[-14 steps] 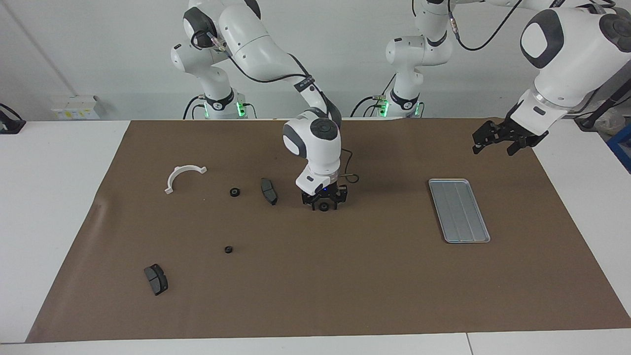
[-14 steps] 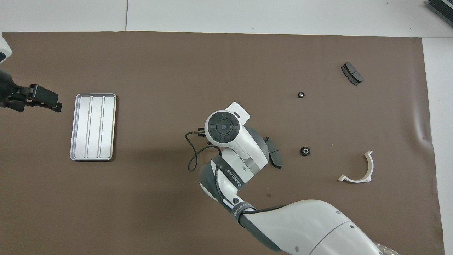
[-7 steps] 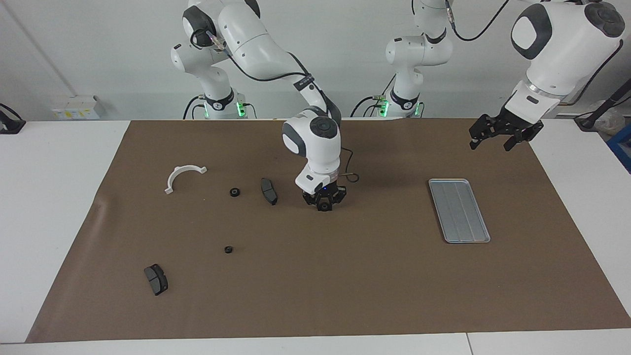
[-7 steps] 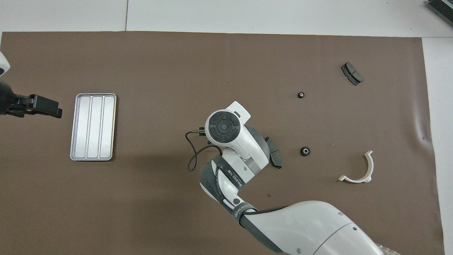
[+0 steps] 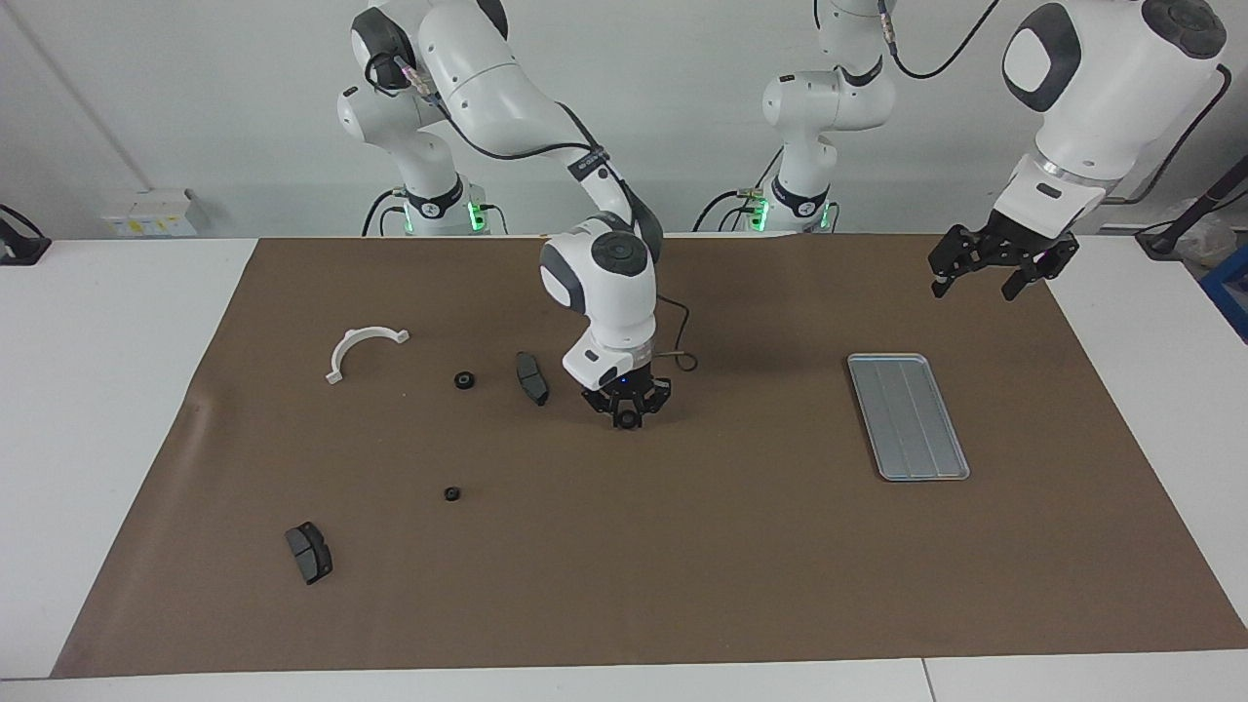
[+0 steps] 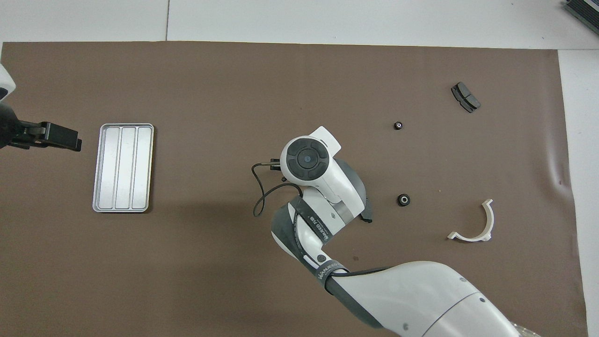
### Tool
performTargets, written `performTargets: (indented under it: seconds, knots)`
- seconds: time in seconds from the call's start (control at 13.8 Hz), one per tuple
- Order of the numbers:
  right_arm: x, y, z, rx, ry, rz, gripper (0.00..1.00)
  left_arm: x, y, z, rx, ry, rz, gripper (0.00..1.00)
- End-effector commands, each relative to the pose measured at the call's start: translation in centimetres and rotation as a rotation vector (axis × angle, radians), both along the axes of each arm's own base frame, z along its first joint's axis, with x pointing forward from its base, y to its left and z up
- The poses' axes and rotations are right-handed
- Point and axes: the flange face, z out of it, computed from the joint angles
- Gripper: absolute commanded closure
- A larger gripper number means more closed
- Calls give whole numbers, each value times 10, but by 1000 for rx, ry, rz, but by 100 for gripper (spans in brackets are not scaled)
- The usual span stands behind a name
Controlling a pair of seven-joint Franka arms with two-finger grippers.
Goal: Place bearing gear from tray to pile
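While the brown mat (image 5: 682, 585) lies bare across its middle and toward its edge farthest from the robots, the parts sit scattered toward the right arm's end. The right gripper (image 5: 627, 417), over the mat's centre, has its fingertips pinched on a small dark round bearing gear (image 5: 629, 421), held just above the surface beside a dark grey brake pad (image 5: 531, 377). Two more small black ring-shaped gears rest on the mat, one (image 5: 465, 379) between that pad and the white half-ring bracket (image 5: 362, 348), the other (image 5: 451, 493) farther from the robots, near a second brake pad (image 5: 309, 551). The grey-blue tray (image 5: 907, 414), ridged lengthwise with rounded corners, lies flat toward the left arm's end with nothing in it and free mat all round. The left gripper (image 5: 991, 266) hangs above the mat's corner near the tray, jaws spread wide and holding nothing. Compared with a second ago, the right gripper has closed on the gear and shifted toward the pile, and the left arm has risen slightly.
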Motion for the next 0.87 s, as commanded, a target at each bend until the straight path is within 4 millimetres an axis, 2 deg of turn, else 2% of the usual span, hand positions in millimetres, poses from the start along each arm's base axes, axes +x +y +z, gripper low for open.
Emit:
performTargets:
  seconds: [0.0, 0.14, 0.29, 0.43, 0.65, 0.79]
  knots:
    - [6, -68, 44, -32, 3, 18, 95, -2, 3, 3, 14, -34, 6, 0]
    - [3, -127, 42, -63, 33, 48, 96, 0, 5, 7, 15, -45, 8, 0]
    - [14, -180, 39, -81, 44, 82, 96, -1, 8, 8, 13, -43, 14, 0]
    - [17, -236, 26, -86, 69, 104, 95, -1, 11, 8, 13, -45, 13, 0]
    - [6, -295, 0, -92, 49, 147, 91, -6, 4, 6, 15, -25, 0, 0]
    - [0, -329, -11, -98, 65, 157, 89, -7, 4, 5, 14, -19, 0, 0]
